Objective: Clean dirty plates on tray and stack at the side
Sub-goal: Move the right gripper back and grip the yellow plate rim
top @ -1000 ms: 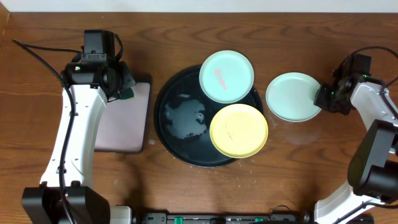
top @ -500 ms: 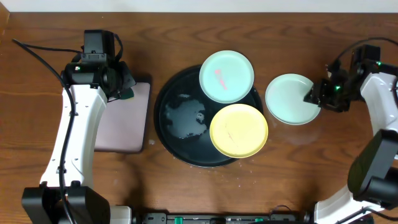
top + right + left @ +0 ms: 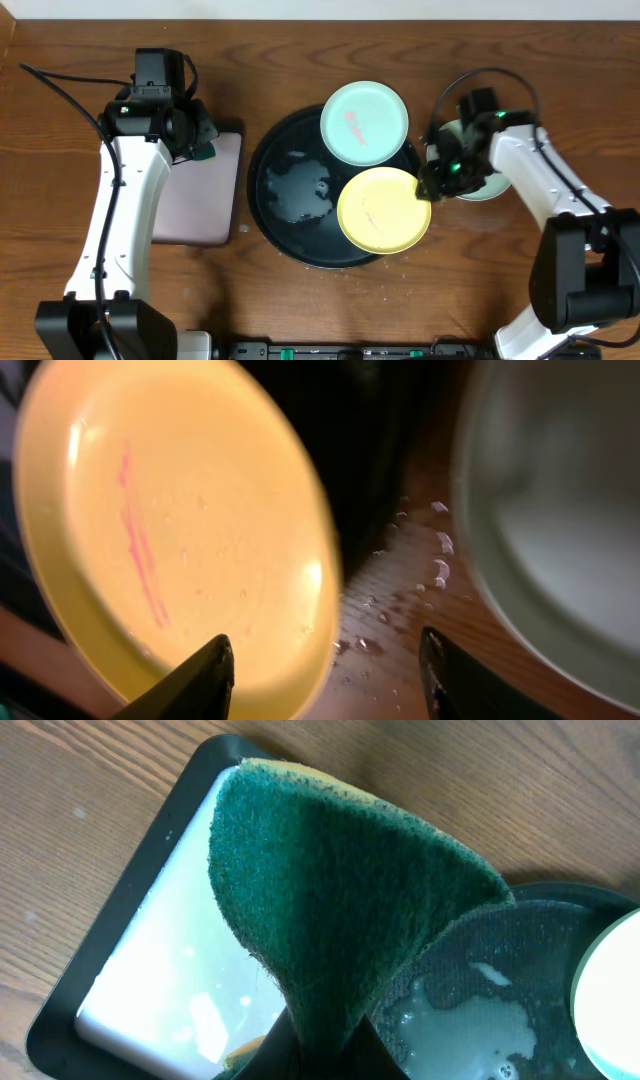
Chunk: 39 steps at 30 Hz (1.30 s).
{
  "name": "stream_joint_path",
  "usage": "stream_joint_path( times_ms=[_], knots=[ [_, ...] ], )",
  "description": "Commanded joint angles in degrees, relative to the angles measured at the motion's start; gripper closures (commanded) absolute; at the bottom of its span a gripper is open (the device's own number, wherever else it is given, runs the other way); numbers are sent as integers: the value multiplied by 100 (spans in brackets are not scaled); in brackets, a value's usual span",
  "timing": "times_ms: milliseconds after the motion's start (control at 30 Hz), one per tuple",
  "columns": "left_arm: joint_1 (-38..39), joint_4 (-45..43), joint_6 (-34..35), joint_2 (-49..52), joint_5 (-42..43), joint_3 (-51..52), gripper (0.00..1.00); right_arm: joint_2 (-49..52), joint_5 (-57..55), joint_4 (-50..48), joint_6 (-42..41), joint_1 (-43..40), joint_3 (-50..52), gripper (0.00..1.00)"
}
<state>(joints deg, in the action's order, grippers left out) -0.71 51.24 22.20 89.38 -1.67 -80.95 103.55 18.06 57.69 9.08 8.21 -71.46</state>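
The round black tray [image 3: 268, 160] holds a mint-blue plate [image 3: 364, 122] with a pink smear at its upper right and a yellow plate [image 3: 383, 210] at its lower right. A pink streak marks the yellow plate [image 3: 170, 530]. Another mint plate [image 3: 488, 186] lies on the table to the right, partly under my right arm. My right gripper [image 3: 428, 185] is open, its fingers either side of the yellow plate's right rim [image 3: 325, 645]. My left gripper [image 3: 205, 150] is shut on a green sponge [image 3: 340, 890] above the rectangular tray.
A rectangular black-rimmed tray [image 3: 200, 200] with a pale inside lies left of the round tray. A soapy puddle [image 3: 300, 190] covers the round tray's left half. Water drops [image 3: 400, 590] dot the wood between the yellow plate and the mint plate [image 3: 560, 530].
My right gripper opened and swung left to the yellow plate's rim. The left arm has not moved.
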Motion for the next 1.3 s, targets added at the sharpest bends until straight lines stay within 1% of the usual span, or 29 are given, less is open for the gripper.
stream_joint_path(
  times_ms=[0, 100, 267, 333, 500, 567, 633, 700, 900, 1000, 1100, 1267],
  knots=[
    [-17, 17, -94, 48, -22, 26, 93, -31, -452, -256, -125, 258, 304, 47],
    [-17, 17, -94, 48, -22, 26, 93, -31, -570, -378, -229, 317, 420, 53],
    [-17, 17, -94, 48, -22, 26, 93, -31, -566, -476, -286, 315, 485, 57],
    [-17, 28, -94, 48, -22, 26, 93, -28, -564, -603, -286, 315, 551, 60],
    [-17, 122, -94, 48, -22, 26, 92, -31, -540, -905, -435, 315, 761, 75],
    [-17, 122, -94, 48, -22, 28, 93, -31, -514, -903, -450, 315, 767, 86],
    [-17, 118, -94, 48, -22, 28, 93, -42, -511, -905, -518, 315, 761, 94],
    [-17, 118, -94, 48, -22, 26, 93, -48, -498, -903, -542, 315, 745, 98],
    [-17, 120, -92, 48, -22, 26, 92, -72, -118, -697, -654, 396, 498, 99],
    [-17, 122, -92, 48, -20, 26, 93, -83, 245, -686, -859, 645, 308, 99],
    [-17, 122, -92, 48, -20, 26, 93, -83, 251, -929, -1508, 1051, 203, 99],
    [-17, 122, -92, 48, -20, 26, 93, -79, 205, -1720, -2850, 1663, 205, 99]
  ],
)
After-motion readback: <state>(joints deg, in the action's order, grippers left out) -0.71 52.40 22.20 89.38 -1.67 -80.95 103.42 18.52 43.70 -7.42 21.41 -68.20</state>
